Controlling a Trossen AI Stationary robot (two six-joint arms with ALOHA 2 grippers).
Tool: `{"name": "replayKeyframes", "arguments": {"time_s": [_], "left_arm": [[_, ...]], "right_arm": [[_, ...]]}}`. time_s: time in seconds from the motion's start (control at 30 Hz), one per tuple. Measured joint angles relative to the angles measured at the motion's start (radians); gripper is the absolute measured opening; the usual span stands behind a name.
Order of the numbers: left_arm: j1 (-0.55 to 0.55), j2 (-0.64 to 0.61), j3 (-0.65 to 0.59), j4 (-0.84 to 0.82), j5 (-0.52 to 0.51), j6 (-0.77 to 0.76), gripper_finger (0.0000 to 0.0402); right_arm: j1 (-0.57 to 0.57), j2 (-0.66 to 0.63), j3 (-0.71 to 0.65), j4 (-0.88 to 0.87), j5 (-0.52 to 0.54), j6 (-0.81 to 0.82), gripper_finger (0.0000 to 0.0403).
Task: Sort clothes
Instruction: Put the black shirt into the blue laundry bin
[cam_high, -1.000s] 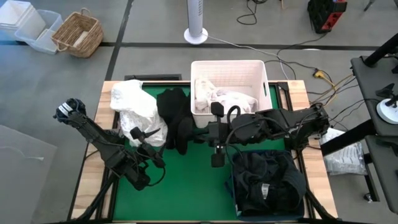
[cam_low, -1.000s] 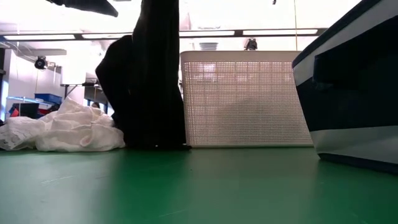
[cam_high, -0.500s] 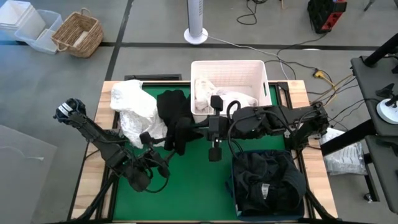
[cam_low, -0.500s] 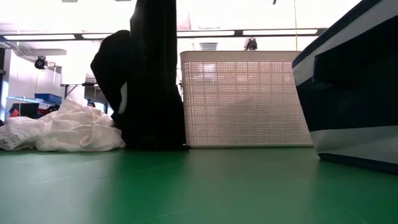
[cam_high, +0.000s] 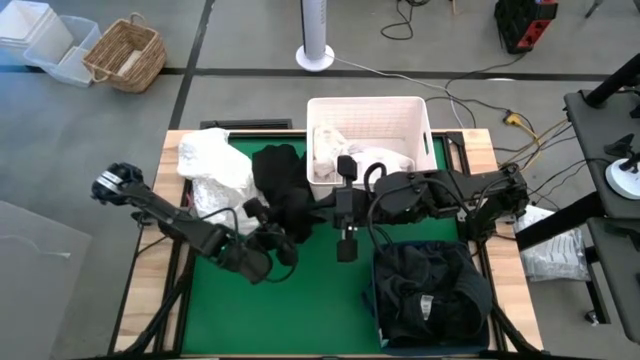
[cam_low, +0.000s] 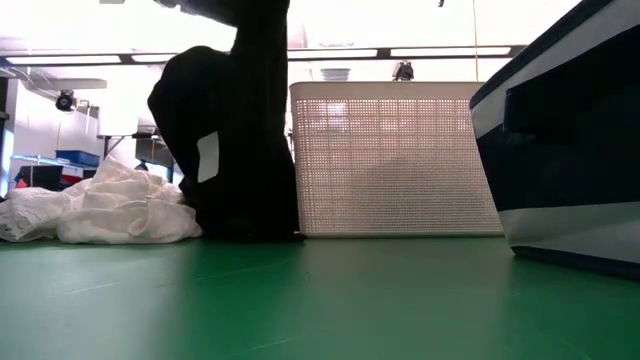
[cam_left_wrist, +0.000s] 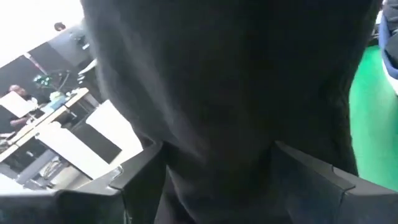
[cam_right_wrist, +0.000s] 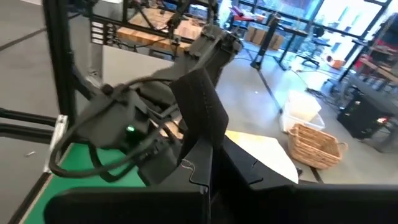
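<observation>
Two bins | green mat | grey floor

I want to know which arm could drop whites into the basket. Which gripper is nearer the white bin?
Right. The right gripper holds the black garment just beside the white bin; the left gripper is farther off.

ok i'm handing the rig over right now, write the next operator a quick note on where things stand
Right gripper: shut on the black garment, which hangs beside the white bin.
Left gripper: pressed against that same garment's lower part; grip unclear.
Done: white clothes are in the white bin, dark clothes in the navy bin.
Left: the black garment goes to the navy bin; the white pile on the table still needs sorting.
</observation>
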Motion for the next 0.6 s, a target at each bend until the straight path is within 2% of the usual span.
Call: {"name": "replayKeyframes", "arguments": {"time_s": [0.13,0.23,0.37,0.5,0.6], "left_arm": [[0.024,0.026,0.0,0.113,0.085,0.111,0.0256],[0.036,0.051,0.0,0.21,0.121,0.204,0.0229],[0.036,0.08,-0.001,0.296,0.091,0.348,0.0151],[0.034,0.083,0.007,0.359,0.086,0.43,0.0029],[0.02,0.075,0.029,0.372,0.116,0.45,0.0013]], "right_arm": [[0.0,0.0,0.0,0.003,-0.031,0.0,0.0009],[0.0,-0.001,0.0,0.003,-0.051,0.0,0.0009],[0.004,-0.012,0.0,0.001,-0.054,0.001,0.0009],[0.01,-0.041,0.0,0.0,-0.053,0.001,0.0011],[0.011,-0.071,0.0,-0.016,-0.052,0.001,0.0014]]}}
